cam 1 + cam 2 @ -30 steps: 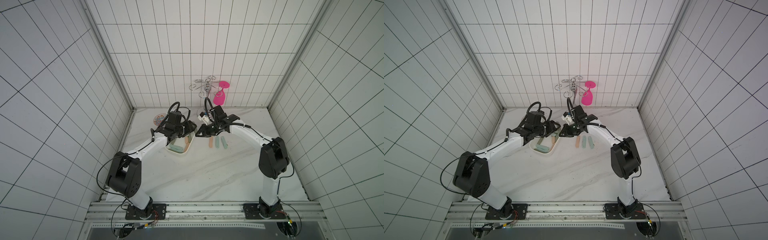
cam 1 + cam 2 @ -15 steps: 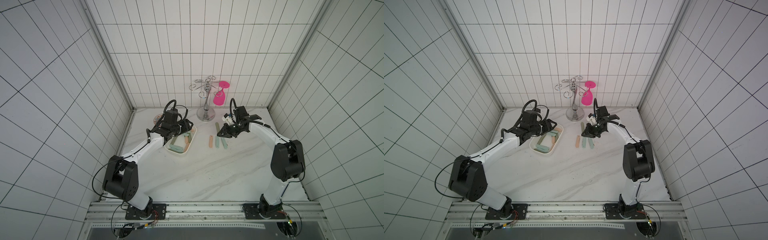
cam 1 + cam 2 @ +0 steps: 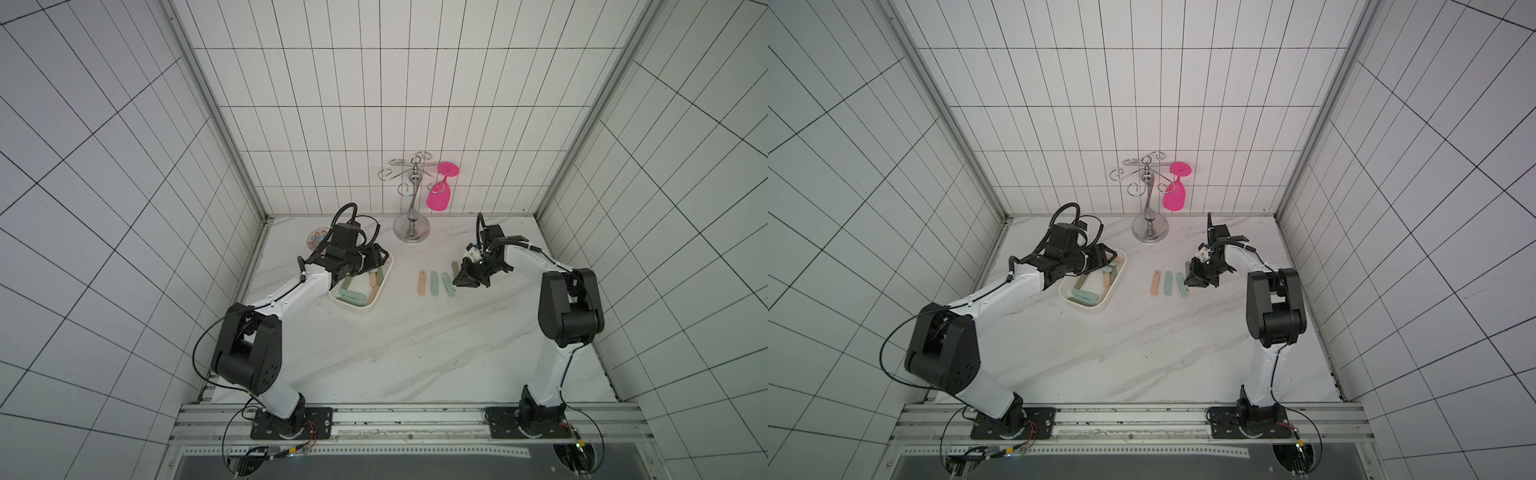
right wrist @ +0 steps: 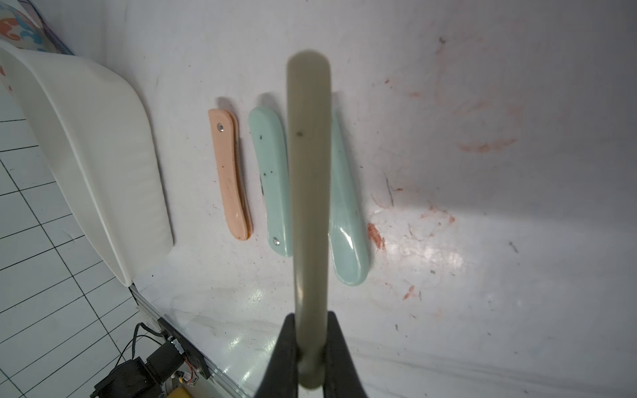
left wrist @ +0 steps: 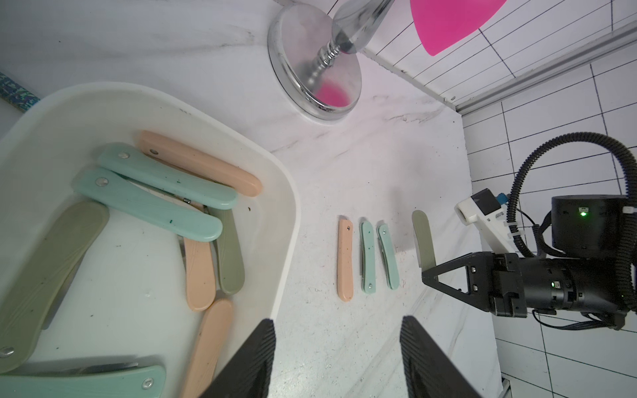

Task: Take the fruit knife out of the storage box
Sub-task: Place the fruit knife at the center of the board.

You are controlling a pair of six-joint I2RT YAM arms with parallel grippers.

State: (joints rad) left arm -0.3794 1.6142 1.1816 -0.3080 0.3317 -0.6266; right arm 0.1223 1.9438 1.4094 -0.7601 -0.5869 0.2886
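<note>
White box (image 5: 291, 213) at left, spare knives (image 5: 151, 203) heaped inside. The left hand (image 5: 339, 329) hovers at its rim, released and empty. On the table (image 3: 415, 353), three knives (image 3: 434, 284) lie in a row. The right hand (image 4: 310, 322) is clenched on the olive knife (image 4: 308, 172), out of the box, just beside that row. Placing step, I'd judge: lower it alongside, then let go.
</note>
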